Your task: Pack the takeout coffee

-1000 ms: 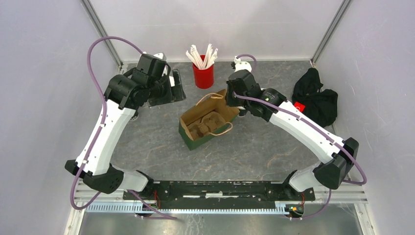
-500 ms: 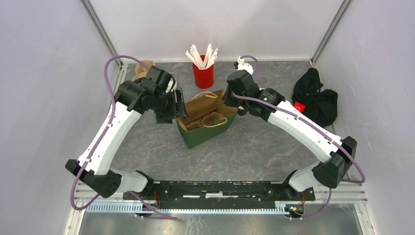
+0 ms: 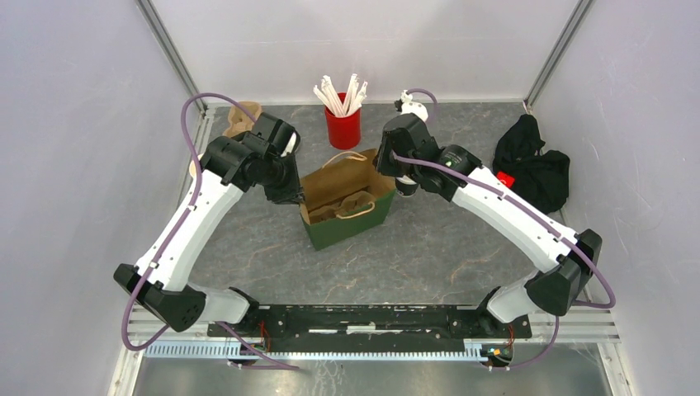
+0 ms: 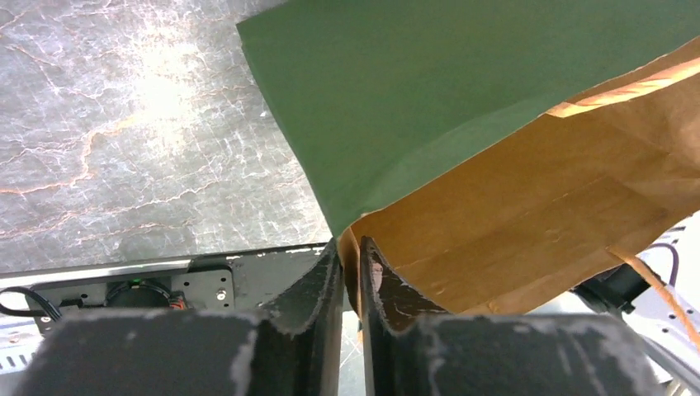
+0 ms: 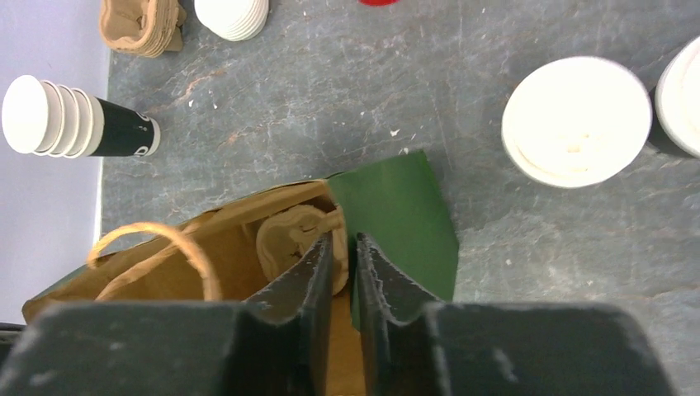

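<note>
The takeout coffee shows best in the right wrist view: one white-lidded black cup (image 5: 576, 121) stands on the table beside the bag, and a second cup (image 5: 681, 95) is cut off by the frame edge. A green paper bag (image 3: 347, 216) with a brown inside stands mid-table, holding a cardboard cup carrier (image 5: 293, 239). My left gripper (image 4: 350, 246) is shut on the bag's (image 4: 462, 99) left rim. My right gripper (image 5: 342, 239) straddles the right rim of the bag (image 5: 400, 214), its fingers slightly parted around the paper wall.
A red holder of white sticks (image 3: 342, 124) stands behind the bag. Back left are a stack of brown carriers (image 5: 140, 25), a stack of white lids (image 5: 234, 15) and a lying stack of lidless cups (image 5: 74, 117). A black cloth (image 3: 532, 169) lies far right.
My left arm moved down to the bag and closed on its left rim. The bag went from leaning open to standing upright. The right fingers loosened slightly.
</note>
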